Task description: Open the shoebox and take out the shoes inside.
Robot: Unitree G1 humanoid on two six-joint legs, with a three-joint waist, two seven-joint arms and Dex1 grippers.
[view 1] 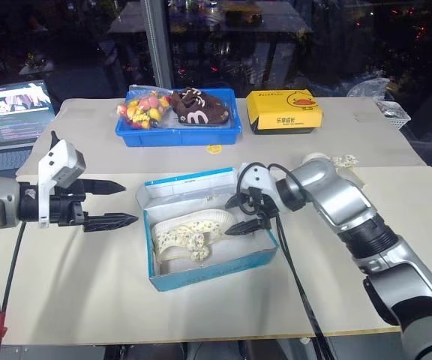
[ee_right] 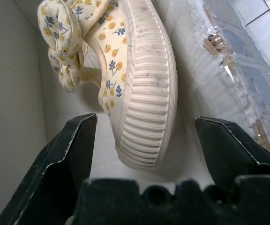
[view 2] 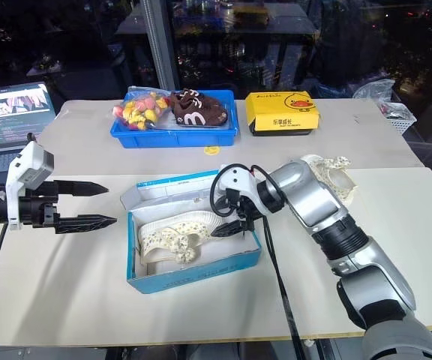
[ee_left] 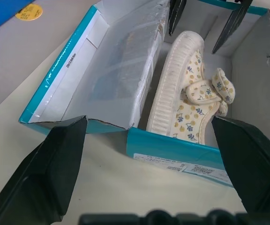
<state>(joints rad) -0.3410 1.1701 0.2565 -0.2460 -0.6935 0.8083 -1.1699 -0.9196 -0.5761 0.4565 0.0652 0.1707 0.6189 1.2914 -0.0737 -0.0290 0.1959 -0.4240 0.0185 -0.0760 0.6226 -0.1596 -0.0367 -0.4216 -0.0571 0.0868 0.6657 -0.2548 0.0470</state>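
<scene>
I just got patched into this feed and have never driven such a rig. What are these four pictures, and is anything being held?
It is a two-armed humanoid at a table. Two pictures come from its head; the other two look along each wrist's fingers. The open blue shoebox holds one cream shoe; the other shoe lies on the table behind the right arm. Farther back stand a blue tray, a yellow box and a laptop. The right gripper is open, reaching into the box, fingers either side of the shoe's end. The left gripper hangs open beside the box. Nothing is held.
</scene>
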